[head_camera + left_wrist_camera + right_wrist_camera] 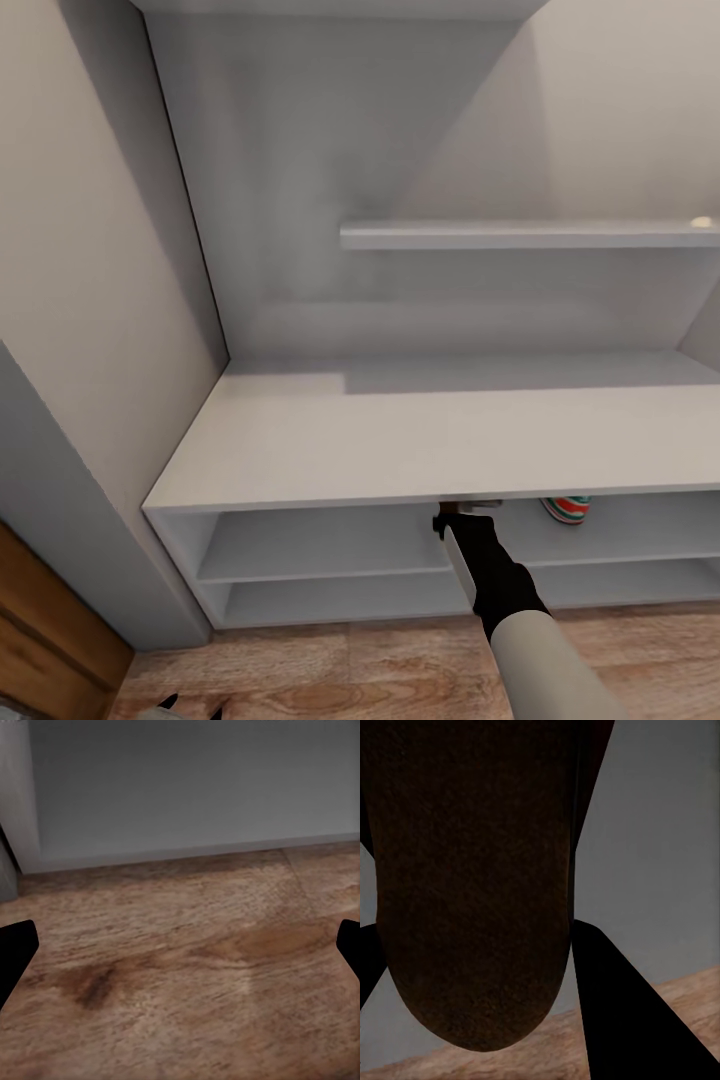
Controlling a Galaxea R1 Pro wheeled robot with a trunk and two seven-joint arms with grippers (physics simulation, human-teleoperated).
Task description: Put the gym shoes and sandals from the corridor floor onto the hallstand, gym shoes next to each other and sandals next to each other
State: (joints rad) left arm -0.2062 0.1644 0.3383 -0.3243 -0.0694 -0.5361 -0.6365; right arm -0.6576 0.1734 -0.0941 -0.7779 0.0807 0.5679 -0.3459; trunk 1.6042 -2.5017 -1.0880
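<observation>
**Sandal going into the hallstand's upper tier, right hand**

Right wrist view: sandal (472,885) sits between the right hand's fingers (622,1012), dark brown sole facing the camera, rounded end toward the floor; fingers look closed against its edges, so I read it as gripped; grey rack panel behind it, strip of corridor floor (675,997) past it.

Head view: right hand (466,512) is at the front lip of the hallstand (400,440), just under the top board, at the mouth of the upper open tier; a pale sliver at the fingertips is probably the sandal's edge, too small to be sure; one gym shoe (567,508) already in that same tier, near on the right, striped heel facing out; not touching the hand.

Left hand (180,945): fingers spread wide at the frame edges, nothing between them; hanging low over bare wood planks by the rack's base.

Risks, my read:
- hand is very close under the top board; lifting or pushing in at an angle could knock knuckles or sandal on the lip and shift the grip
- letting go too near the front edge; sandal could tip out onto the floor
- setting it down tight against the gym shoe takes the spot the second gym shoe needs; go left, leave room for both pairs

Count visible: gym shoes 1; sandals 1 (held); other two not accounted for here; open tiers 2; wall shelf above 1.
</observation>
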